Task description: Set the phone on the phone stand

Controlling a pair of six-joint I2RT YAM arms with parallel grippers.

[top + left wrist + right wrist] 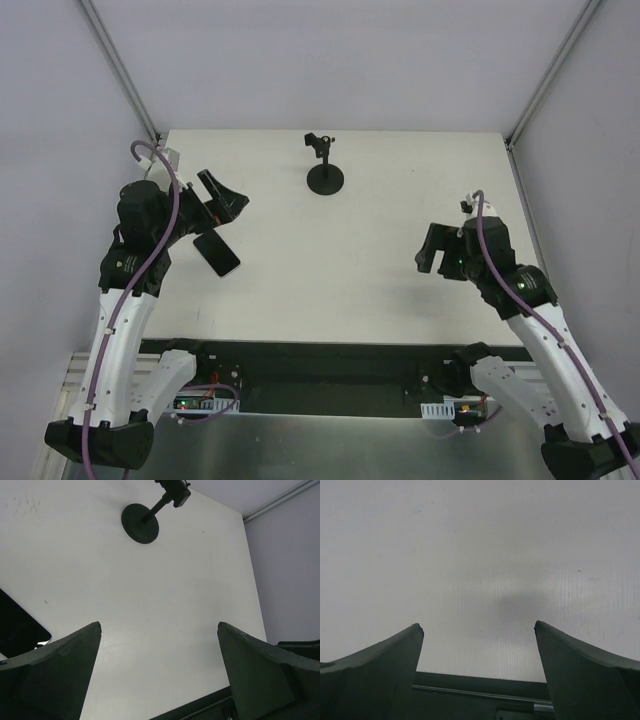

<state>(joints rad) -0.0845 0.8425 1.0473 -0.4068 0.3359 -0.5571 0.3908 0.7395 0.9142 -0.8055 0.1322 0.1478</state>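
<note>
Left end effector [159, 626] spread wide, right end effector [478, 625] spread wide, both aloft

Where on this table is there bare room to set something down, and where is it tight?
Bare: the table middle, between the phone on the left, the right tool and the phone stand behind; also the far right corner. Tight: the left side, where the left tool hangs beside the phone.

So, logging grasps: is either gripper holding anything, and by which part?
Nothing is held. The left gripper and right gripper are open and empty; the phone lies on the table.
</note>
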